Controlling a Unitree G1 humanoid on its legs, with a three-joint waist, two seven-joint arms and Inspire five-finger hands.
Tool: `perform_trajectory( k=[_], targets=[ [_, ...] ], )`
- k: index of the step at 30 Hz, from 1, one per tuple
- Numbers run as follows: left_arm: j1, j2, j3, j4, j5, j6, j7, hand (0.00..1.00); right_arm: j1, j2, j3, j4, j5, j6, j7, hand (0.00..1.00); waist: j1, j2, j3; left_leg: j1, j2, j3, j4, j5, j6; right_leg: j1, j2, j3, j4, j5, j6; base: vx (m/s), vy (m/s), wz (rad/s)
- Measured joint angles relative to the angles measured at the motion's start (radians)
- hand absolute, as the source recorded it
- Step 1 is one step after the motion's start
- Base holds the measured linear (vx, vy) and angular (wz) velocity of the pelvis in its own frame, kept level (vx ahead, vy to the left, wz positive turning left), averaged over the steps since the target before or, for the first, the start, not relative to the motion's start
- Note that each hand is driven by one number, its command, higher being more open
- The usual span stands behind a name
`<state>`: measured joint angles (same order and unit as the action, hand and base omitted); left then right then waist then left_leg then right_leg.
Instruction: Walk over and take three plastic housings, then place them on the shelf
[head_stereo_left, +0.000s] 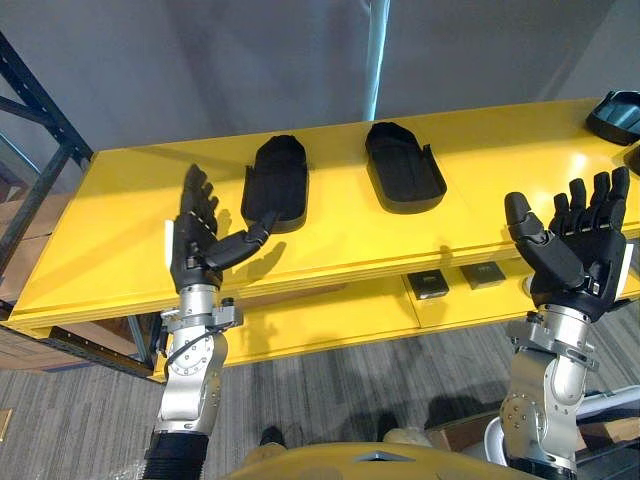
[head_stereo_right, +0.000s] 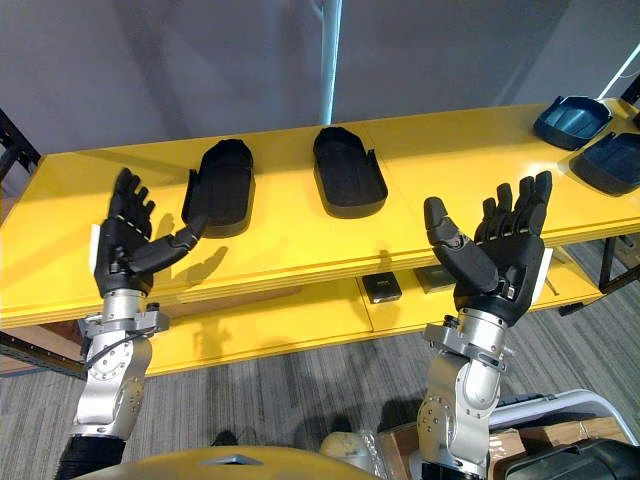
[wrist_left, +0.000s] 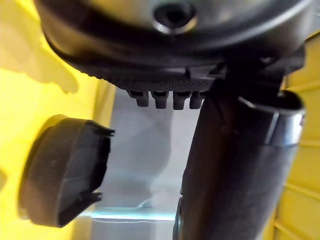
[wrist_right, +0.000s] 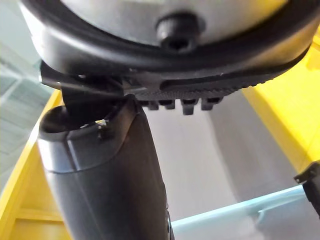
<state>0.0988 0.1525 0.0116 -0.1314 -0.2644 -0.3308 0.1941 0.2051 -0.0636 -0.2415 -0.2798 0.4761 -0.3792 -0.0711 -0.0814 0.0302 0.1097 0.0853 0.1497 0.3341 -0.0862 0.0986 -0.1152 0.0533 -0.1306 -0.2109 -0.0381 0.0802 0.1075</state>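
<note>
Toward the far edge of the yellow desk (head_stereo_left: 330, 245): a black oblong plastic housing (head_stereo_left: 275, 183) and, beside it but apart, a second black housing (head_stereo_left: 403, 167). Over the near edge: left hand (head_stereo_left: 195, 240) and right hand (head_stereo_left: 575, 250), raised, fingers spread straight. Holds nothing in either.
</note>
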Motion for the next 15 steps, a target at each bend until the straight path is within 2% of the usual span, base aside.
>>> perform_trajectory(
  k=[6,9,12,15],
  targets=[
    [0.028,-0.036,0.002,-0.164,0.001,-0.067,0.013,1.0,0.018,0.001,0.046,0.0,0.0,0.0,-0.002,1.0,-0.002,0.005,-0.003,-0.005,-0.001,-0.001,-0.002,-0.006,0.001,-0.005,-0.001,0.0,0.0,-0.002,-0.001,0.0,0.0,0.0],
    [0.036,-0.037,0.022,-0.202,0.024,-0.068,0.029,1.0,0.018,0.001,0.048,0.0,0.001,0.001,-0.003,1.0,0.002,0.022,-0.014,-0.006,-0.001,-0.003,-0.002,-0.006,0.0,-0.004,-0.001,-0.001,0.0,-0.003,-0.002,0.0,0.0,0.0],
    [0.053,-0.036,0.046,-0.206,0.027,-0.014,0.024,1.0,0.018,0.001,0.06,0.0,0.002,0.003,-0.006,1.0,0.005,0.035,-0.022,-0.006,0.0,-0.005,-0.003,-0.006,0.0,-0.003,0.0,-0.002,0.0,-0.005,-0.002,0.0,0.0,0.0],
    [0.074,-0.036,0.046,-0.169,0.036,0.085,0.026,1.0,0.018,0.001,0.067,0.0,0.002,0.011,-0.013,1.0,0.007,0.037,-0.023,-0.008,0.001,-0.006,-0.003,-0.006,0.0,-0.005,0.0,-0.002,0.0,-0.011,-0.001,0.0,0.0,0.0]
  ],
)
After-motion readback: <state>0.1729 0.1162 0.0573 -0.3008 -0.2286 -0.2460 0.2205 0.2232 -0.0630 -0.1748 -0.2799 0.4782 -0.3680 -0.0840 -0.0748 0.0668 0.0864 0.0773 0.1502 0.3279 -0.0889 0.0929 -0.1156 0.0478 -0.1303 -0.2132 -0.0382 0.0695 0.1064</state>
